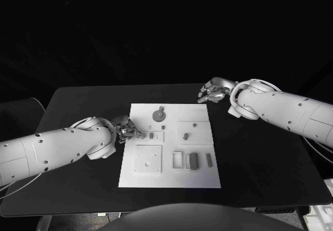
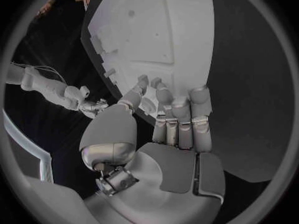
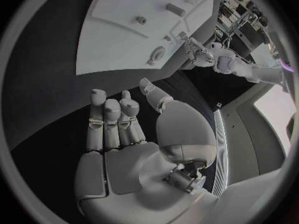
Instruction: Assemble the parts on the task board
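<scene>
- The task board [image 1: 170, 144] is lying in the middle of the black table [image 1: 76, 103], with small grey parts on it: a round piece [image 1: 159, 115] near the far edge and upright blocks [image 1: 193, 160] toward the near right.
- The left hand [image 1: 127, 130] is hovering at the board's left edge, its fingers [image 2: 181, 119] lying side by side, lightly curled and holding nothing.
- The right hand [image 1: 213, 91] is hanging over the table just beyond the board's far right corner, its fingers [image 3: 112, 117] close together, loosely bent and gripping nothing.
</scene>
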